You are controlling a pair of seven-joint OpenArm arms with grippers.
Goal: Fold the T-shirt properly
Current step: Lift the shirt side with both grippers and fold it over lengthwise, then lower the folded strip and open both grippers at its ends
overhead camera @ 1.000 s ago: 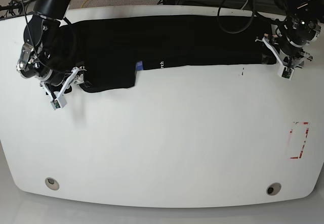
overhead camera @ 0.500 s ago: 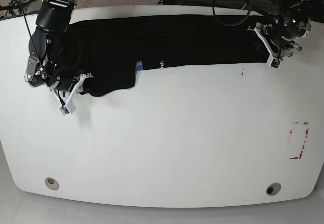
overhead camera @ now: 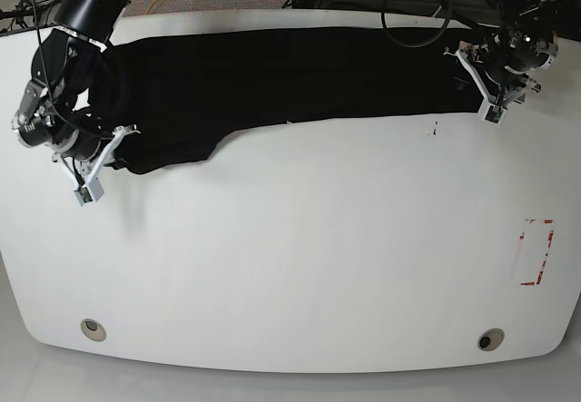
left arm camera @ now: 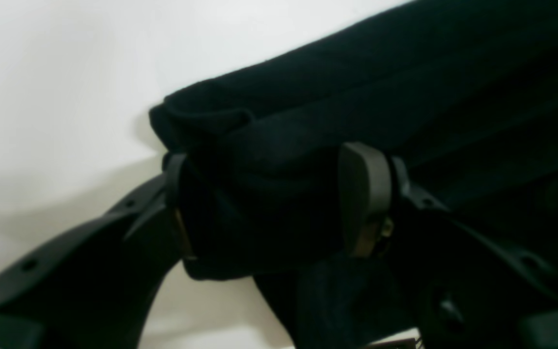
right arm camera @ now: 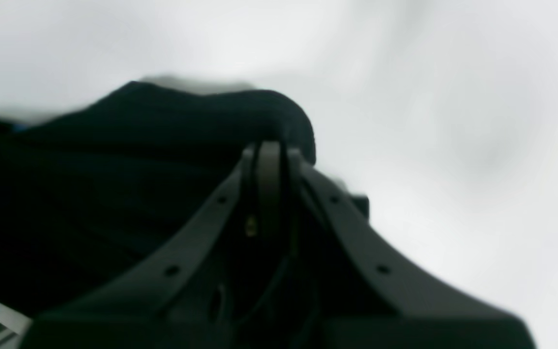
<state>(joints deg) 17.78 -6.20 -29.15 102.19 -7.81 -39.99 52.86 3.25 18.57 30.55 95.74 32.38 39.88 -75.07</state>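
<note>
The black T-shirt [overhead camera: 290, 75] lies stretched in a long band across the far side of the white table [overhead camera: 300, 257]. In the base view my right gripper [overhead camera: 116, 148] is at the shirt's lower left corner. The right wrist view shows this gripper [right arm camera: 269, 150] shut, with a bulge of the T-shirt [right arm camera: 114, 145] pinched at the tips. My left gripper [overhead camera: 472, 84] is at the shirt's right end. Its jaws stand wide apart in the left wrist view, where the gripper [left arm camera: 269, 194] straddles a thick fold of the T-shirt [left arm camera: 405, 72]. No printed graphic shows.
A red-marked rectangle [overhead camera: 536, 252] sits on the table's right side, with a small dark mark [overhead camera: 435, 130] near the shirt. Two round holes [overhead camera: 91, 328] [overhead camera: 490, 338] are near the front edge. Cables hang behind the far edge.
My right gripper has shut on the shirt's lower left edge; the flap with the graphic is no longer visible. My left gripper shifted a little at the shirt's right end.
</note>
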